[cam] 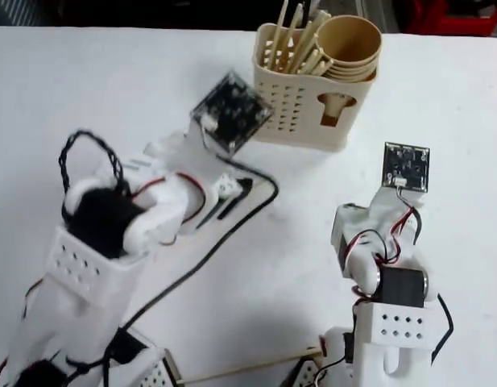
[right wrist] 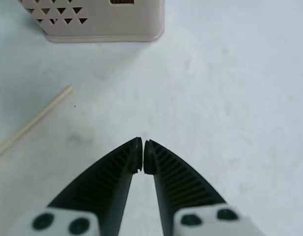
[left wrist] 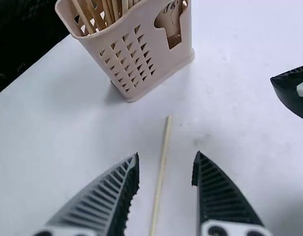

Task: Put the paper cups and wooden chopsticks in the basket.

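Note:
The beige slotted basket (cam: 304, 113) stands at the back of the white table and holds several wooden chopsticks (cam: 292, 40) and stacked paper cups (cam: 350, 44). In the left wrist view a loose chopstick (left wrist: 161, 167) lies flat on the table, pointing at the basket (left wrist: 136, 54). My left gripper (left wrist: 166, 160) is open, one finger on each side of it and not touching it. My right gripper (right wrist: 143, 155) is shut and empty just above bare table, with that chopstick (right wrist: 33, 120) off to its side, in front of the basket (right wrist: 102, 22).
Another loose chopstick (cam: 248, 369) lies at the front edge between the two arm bases. A black cable (cam: 232, 234) trails across the table by the left arm. The right gripper's dark fingertip (left wrist: 293, 91) shows at the edge of the left wrist view.

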`<state>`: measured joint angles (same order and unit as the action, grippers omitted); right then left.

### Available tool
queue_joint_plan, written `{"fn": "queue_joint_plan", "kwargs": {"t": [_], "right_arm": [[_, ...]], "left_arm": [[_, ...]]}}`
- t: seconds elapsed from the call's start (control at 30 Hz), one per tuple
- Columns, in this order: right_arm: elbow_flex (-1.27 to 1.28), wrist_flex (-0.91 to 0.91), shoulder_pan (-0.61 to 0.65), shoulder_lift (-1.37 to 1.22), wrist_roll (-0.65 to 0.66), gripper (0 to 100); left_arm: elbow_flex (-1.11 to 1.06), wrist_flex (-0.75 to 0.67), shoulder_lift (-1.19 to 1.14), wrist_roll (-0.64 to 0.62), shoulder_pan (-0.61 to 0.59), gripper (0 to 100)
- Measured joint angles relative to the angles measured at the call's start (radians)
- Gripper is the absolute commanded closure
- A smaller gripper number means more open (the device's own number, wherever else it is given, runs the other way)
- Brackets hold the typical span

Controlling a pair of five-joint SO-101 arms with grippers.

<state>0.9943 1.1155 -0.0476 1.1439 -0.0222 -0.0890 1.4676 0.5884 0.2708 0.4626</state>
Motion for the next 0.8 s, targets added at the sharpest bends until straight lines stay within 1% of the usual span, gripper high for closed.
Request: {"fn": "queue_joint_plan", "kwargs": {"t": [0.17,0.27,0.37,0.47,0.67,0.73,0.8], "right_arm": [[0.0,0.0,0.0,0.0,0.0,98.0],[0.0,0.0,0.0,0.0,0.0,98.0],[0.0,0.0,0.0,0.0,0.0,98.0],[0.0,0.0,0.0,0.0,0.0,98.0],[0.0,0.0,0.002,0.0,0.0,98.0],[0.0,0.0,0.002,0.0,0.0,98.0],[0.0,0.0,0.002,0.0,0.0,98.0]], "left_arm": [[-0.305,-0.147,0.153,0.032,0.0,81],[-0.457,-0.221,0.17,0.034,-0.011,81],[-0.549,-0.275,0.15,0.034,-0.035,81],[-0.589,-0.333,0.071,0.041,-0.051,81],[-0.595,-0.488,-0.18,0.112,-0.057,81],[-0.569,-0.522,-0.295,0.115,-0.057,81],[-0.514,-0.526,-0.405,0.118,-0.057,81]]}}
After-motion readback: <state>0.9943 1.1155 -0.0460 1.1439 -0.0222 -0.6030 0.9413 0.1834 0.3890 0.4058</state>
